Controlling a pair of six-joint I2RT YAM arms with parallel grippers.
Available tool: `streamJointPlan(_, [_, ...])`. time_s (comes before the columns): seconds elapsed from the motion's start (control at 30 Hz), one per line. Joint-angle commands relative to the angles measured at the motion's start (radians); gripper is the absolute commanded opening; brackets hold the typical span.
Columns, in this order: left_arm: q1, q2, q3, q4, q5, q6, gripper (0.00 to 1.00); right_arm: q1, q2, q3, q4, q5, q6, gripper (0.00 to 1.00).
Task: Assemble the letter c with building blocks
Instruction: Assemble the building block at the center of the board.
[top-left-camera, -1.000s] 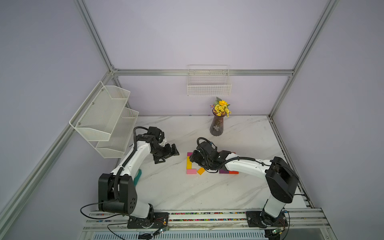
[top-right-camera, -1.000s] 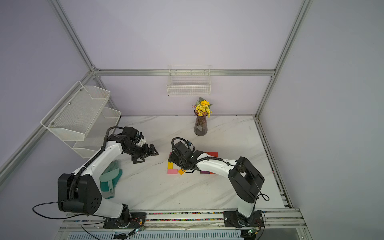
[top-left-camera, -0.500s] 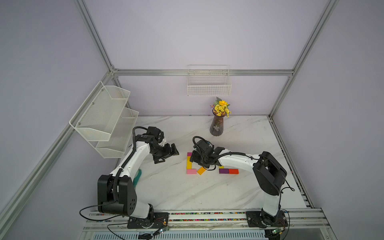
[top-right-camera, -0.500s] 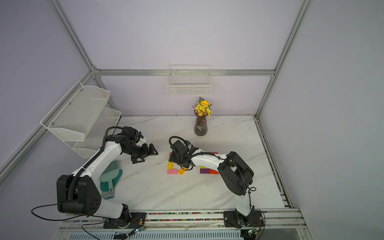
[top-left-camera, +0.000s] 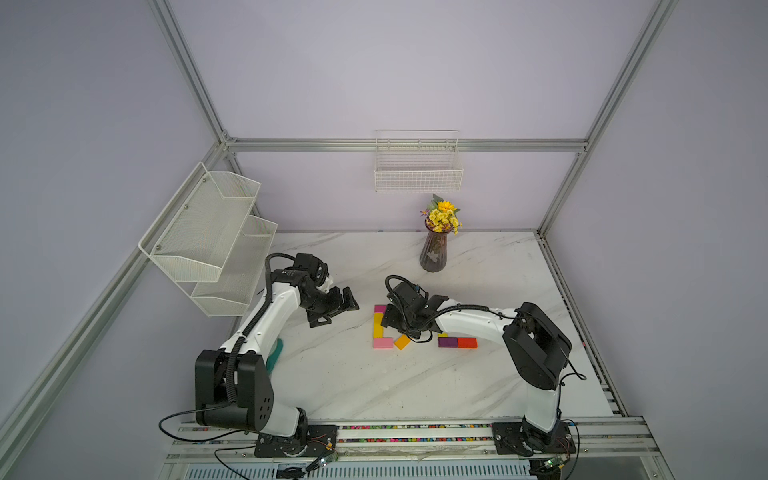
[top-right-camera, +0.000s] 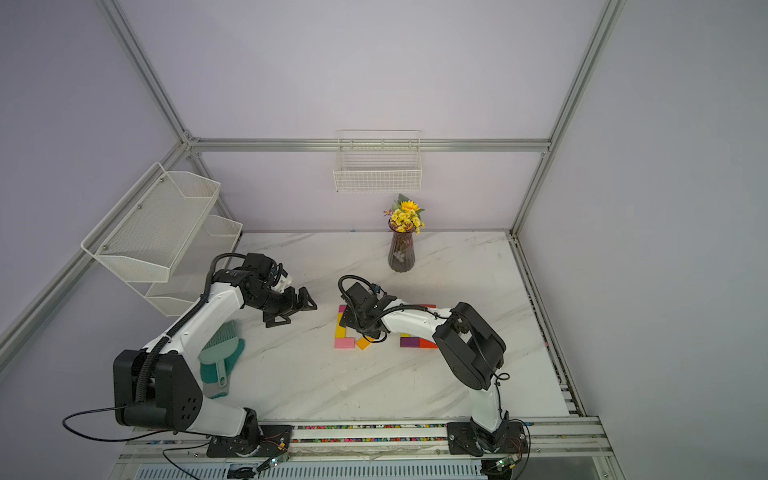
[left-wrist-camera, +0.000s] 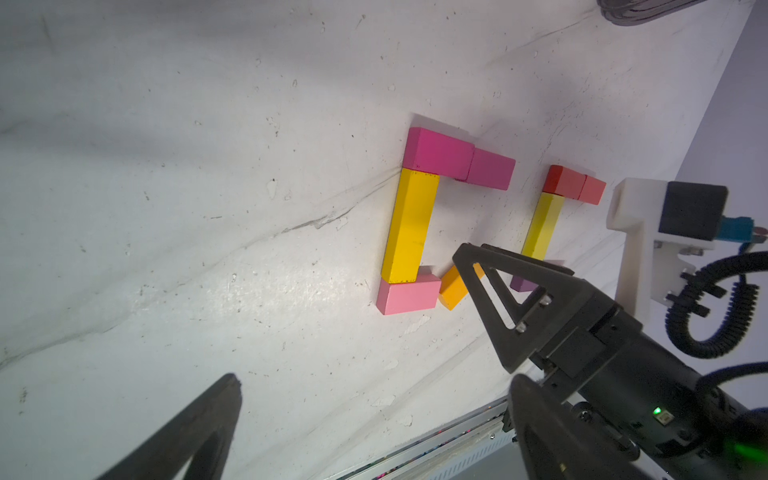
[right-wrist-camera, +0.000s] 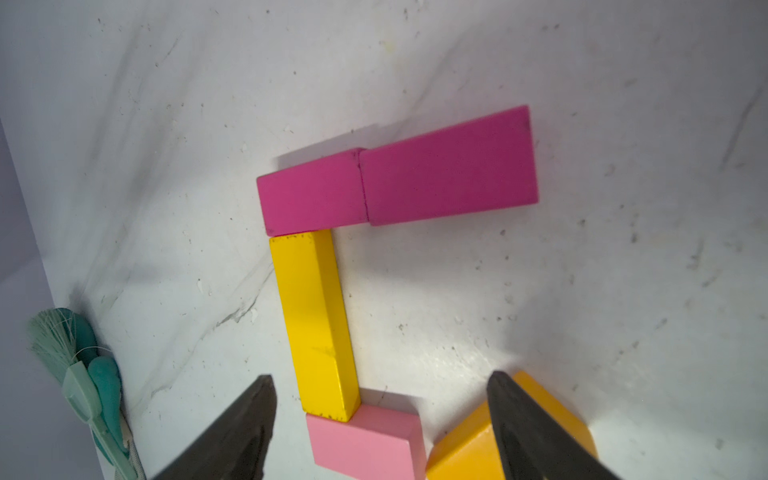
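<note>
The building blocks lie mid-table. Two magenta blocks (right-wrist-camera: 449, 166) form a bar, a long yellow block (right-wrist-camera: 313, 320) runs down from its end, and a pink block (right-wrist-camera: 365, 444) sits at the yellow one's foot. An orange block (right-wrist-camera: 469, 449) lies askew beside the pink one. My right gripper (right-wrist-camera: 380, 376) hangs open low over the pink and orange blocks, one finger (left-wrist-camera: 498, 282) over the orange. Further right lie a second yellow block (left-wrist-camera: 542, 224), three red blocks (left-wrist-camera: 575, 185) and a purple block (top-left-camera: 447, 342). My left gripper (top-left-camera: 338, 311) stands open and empty, left of the blocks.
A dark vase of yellow flowers (top-left-camera: 434, 253) stands at the back. White mesh shelves (top-left-camera: 212, 232) hang on the left wall and a wire basket (top-left-camera: 417, 166) on the back wall. A teal brush (top-right-camera: 220, 353) lies by the left arm. A metal rail (top-left-camera: 415, 432) lines the front edge.
My right arm's elbow has swung in to the left and its gripper has shifted slightly back over the pink and orange blocks. The left arm and the blocks have not moved.
</note>
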Motion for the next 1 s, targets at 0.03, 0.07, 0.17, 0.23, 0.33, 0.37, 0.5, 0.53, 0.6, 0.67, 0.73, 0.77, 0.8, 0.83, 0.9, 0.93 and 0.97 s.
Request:
streamJointPlan(0.03, [0.009, -0.018, -0.005, 0.020, 0.026, 0.017, 1.00, -0.003, -0.006, -0.019, -0.015, 0.008, 0.010, 0.82])
streamJointPlan(0.07, [0.009, -0.017, -0.005, 0.020, 0.027, 0.017, 1.00, -0.002, -0.009, -0.021, -0.015, 0.010, 0.010, 0.82])
streamJointPlan(0.17, [0.010, -0.013, -0.001, 0.020, 0.029, 0.017, 1.00, -0.003, -0.022, -0.033, -0.015, 0.015, 0.012, 0.82])
streamJointPlan(0.23, [0.010, -0.012, 0.003, 0.020, 0.032, 0.017, 1.00, -0.003, -0.033, -0.043, -0.015, 0.018, 0.018, 0.82])
streamJointPlan(0.33, [0.009, -0.009, 0.008, 0.020, 0.035, 0.017, 1.00, -0.002, -0.051, -0.059, -0.010, 0.019, 0.023, 0.82])
streamJointPlan(0.37, [0.010, -0.007, 0.009, 0.020, 0.035, 0.015, 1.00, -0.002, -0.058, -0.064, -0.007, 0.016, 0.028, 0.82])
streamJointPlan(0.5, [0.010, -0.004, 0.011, 0.022, 0.039, 0.015, 1.00, -0.002, -0.089, -0.090, 0.014, 0.012, 0.042, 0.82])
streamJointPlan(0.53, [0.010, -0.004, 0.012, 0.023, 0.040, 0.013, 1.00, -0.001, -0.100, -0.093, 0.017, 0.011, 0.045, 0.82])
streamJointPlan(0.6, [0.010, -0.002, 0.013, 0.024, 0.043, 0.014, 1.00, -0.001, -0.119, -0.098, 0.016, 0.012, 0.048, 0.82])
streamJointPlan(0.67, [0.010, -0.001, 0.014, 0.023, 0.044, 0.014, 1.00, 0.001, -0.147, -0.107, 0.017, 0.013, 0.051, 0.82])
streamJointPlan(0.73, [0.010, 0.002, 0.017, 0.023, 0.048, 0.012, 1.00, 0.008, -0.174, -0.119, 0.017, 0.013, 0.056, 0.82])
streamJointPlan(0.77, [0.010, 0.004, 0.018, 0.023, 0.050, 0.011, 1.00, 0.014, -0.187, -0.127, 0.016, 0.010, 0.060, 0.82])
streamJointPlan(0.8, [0.010, 0.005, 0.020, 0.024, 0.052, 0.010, 1.00, 0.019, -0.198, -0.135, 0.017, 0.009, 0.064, 0.82])
streamJointPlan(0.83, [0.010, 0.005, 0.021, 0.023, 0.055, 0.008, 1.00, 0.027, -0.210, -0.147, 0.019, 0.007, 0.071, 0.82])
streamJointPlan(0.9, [0.010, 0.007, 0.024, 0.025, 0.058, 0.006, 1.00, 0.040, -0.234, -0.181, 0.036, 0.005, 0.089, 0.82])
streamJointPlan(0.93, [0.010, 0.007, 0.025, 0.024, 0.058, 0.006, 1.00, 0.046, -0.245, -0.199, 0.043, 0.008, 0.099, 0.82])
streamJointPlan(0.97, [0.010, 0.006, 0.027, 0.026, 0.058, 0.006, 1.00, 0.050, -0.257, -0.217, 0.046, 0.012, 0.112, 0.82])
